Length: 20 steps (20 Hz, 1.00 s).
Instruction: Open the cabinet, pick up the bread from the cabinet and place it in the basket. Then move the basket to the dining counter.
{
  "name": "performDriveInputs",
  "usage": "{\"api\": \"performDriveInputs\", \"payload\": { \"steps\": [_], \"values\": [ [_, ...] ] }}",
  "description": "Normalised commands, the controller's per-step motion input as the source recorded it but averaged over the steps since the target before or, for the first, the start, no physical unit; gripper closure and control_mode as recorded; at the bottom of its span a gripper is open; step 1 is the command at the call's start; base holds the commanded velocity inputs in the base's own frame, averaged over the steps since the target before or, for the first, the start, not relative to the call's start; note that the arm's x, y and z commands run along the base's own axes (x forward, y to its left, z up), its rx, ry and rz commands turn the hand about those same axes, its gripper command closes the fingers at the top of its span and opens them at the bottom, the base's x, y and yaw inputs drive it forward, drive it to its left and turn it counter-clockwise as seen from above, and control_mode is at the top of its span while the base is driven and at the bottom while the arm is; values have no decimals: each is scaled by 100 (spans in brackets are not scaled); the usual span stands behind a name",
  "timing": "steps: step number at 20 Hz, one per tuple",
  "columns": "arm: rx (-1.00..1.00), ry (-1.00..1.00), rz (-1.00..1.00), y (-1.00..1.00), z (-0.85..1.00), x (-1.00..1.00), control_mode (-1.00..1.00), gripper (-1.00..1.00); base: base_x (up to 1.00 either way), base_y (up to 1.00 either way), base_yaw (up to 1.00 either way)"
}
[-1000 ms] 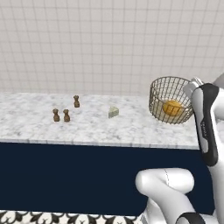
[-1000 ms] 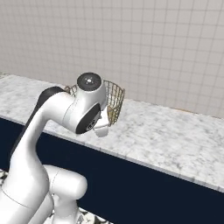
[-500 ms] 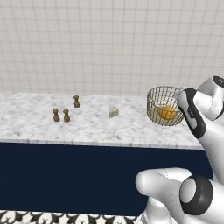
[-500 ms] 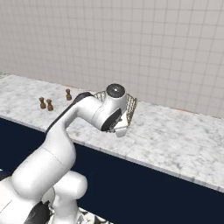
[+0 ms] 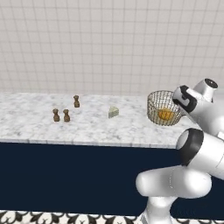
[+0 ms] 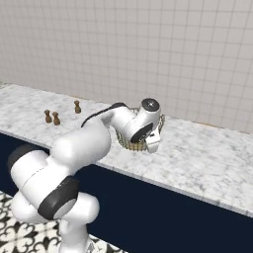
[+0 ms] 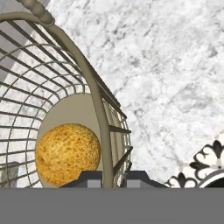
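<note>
The tan wire basket (image 5: 162, 107) sits low over the right part of the dining counter (image 5: 87, 127), and I cannot tell whether it touches the marble. The orange-yellow bread (image 5: 166, 114) lies inside it. My gripper (image 5: 178, 105) is shut on the basket's right rim. In the hand view the rim wire (image 7: 94, 87) runs down between my fingertips (image 7: 89, 178), with the bread (image 7: 68, 153) on the basket floor to its left. From the right base view the basket (image 6: 128, 144) peeks out from under my hand. The cabinet is out of view.
Three small brown shakers (image 5: 65, 114) stand on the counter's left part. A pale cheese wedge (image 5: 113, 112) lies left of the basket. A tiled wall runs behind the counter. Open marble (image 6: 207, 163) stretches to the right of the basket.
The arm has carried the basket with the bread down and farther over the counter, a little to the left in the left base view. The shakers and cheese have not moved.
</note>
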Motion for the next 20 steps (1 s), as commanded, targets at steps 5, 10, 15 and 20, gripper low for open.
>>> {"api": "performDriveInputs", "payload": {
  "steps": [5, 10, 15, 20],
  "values": [
    [0, 12, 1, -15, -39, 51, -100, 100, 0, 0, 0],
    [0, 4, 0, -11, -43, 27, -100, 100, 0, 0, 0],
    [0, 0, 0, -3, -44, 2, -100, 100, 0, 0, 0],
    [0, 0, 0, 0, -39, 0, -100, 100, 0, 0, 0]
  ]
}}
